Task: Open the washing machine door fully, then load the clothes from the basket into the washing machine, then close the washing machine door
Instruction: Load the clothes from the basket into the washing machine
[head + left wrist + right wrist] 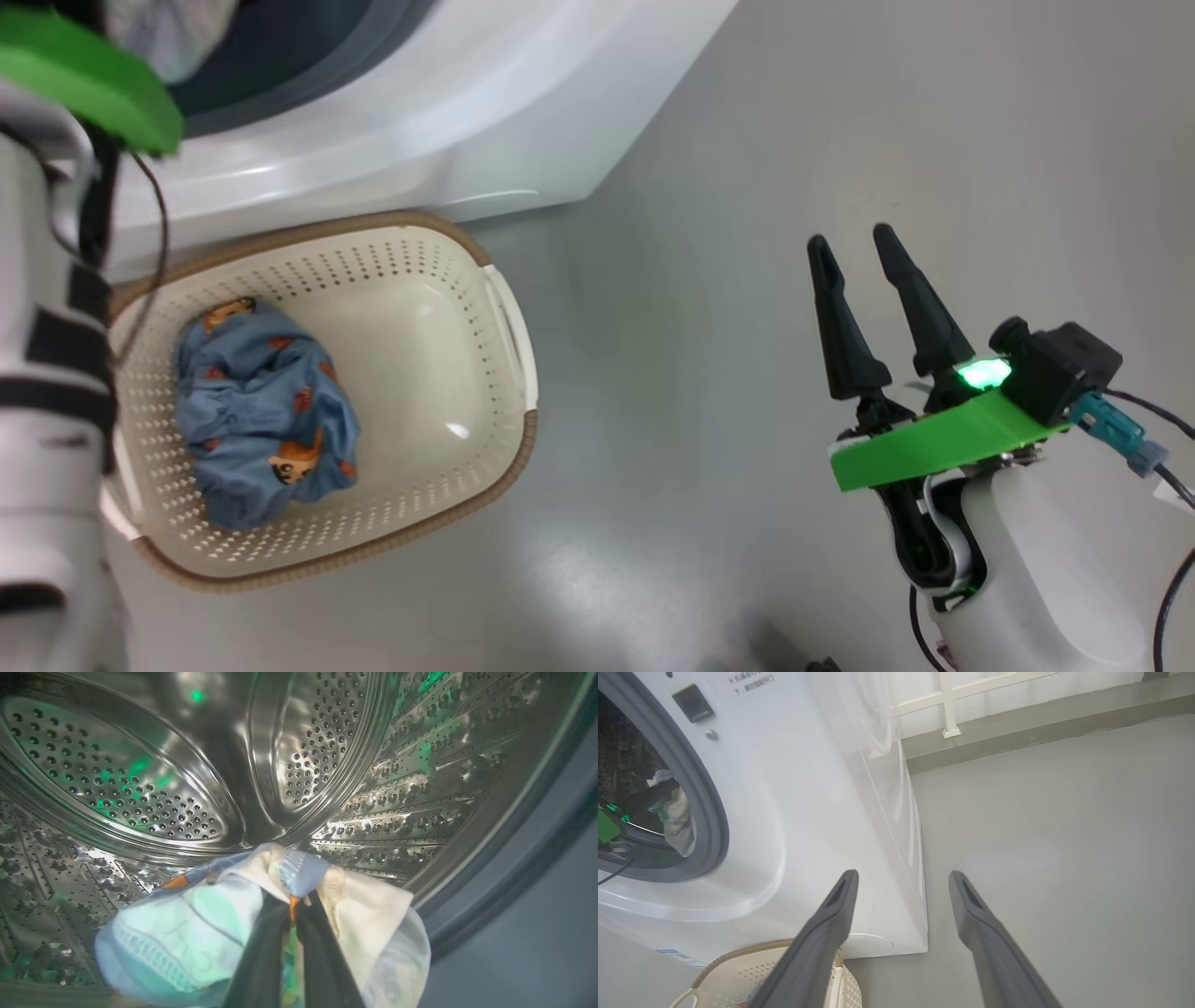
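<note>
**Garment at the drum, more waiting in the basket**

My left gripper (292, 900) has its jaws pinched on a blue-and-white garment (196, 933) inside the steel drum (140, 788). Released this near the mouth, I judge it could slump back out. The right gripper (854, 243) hangs over the floor, jaws wide. More clothes (261, 411) lie in the basket (509, 448). The washing machine (822, 812) carries small print and a blue label (675, 954), both too small to read.

Pinches clothes (187, 933) in the left gripper (292, 903), fingers pressed together, bottom centre of the left wrist view. Holds the right gripper (851, 241) spread and empty, lower right of the head view, fingers pointing up.
</note>
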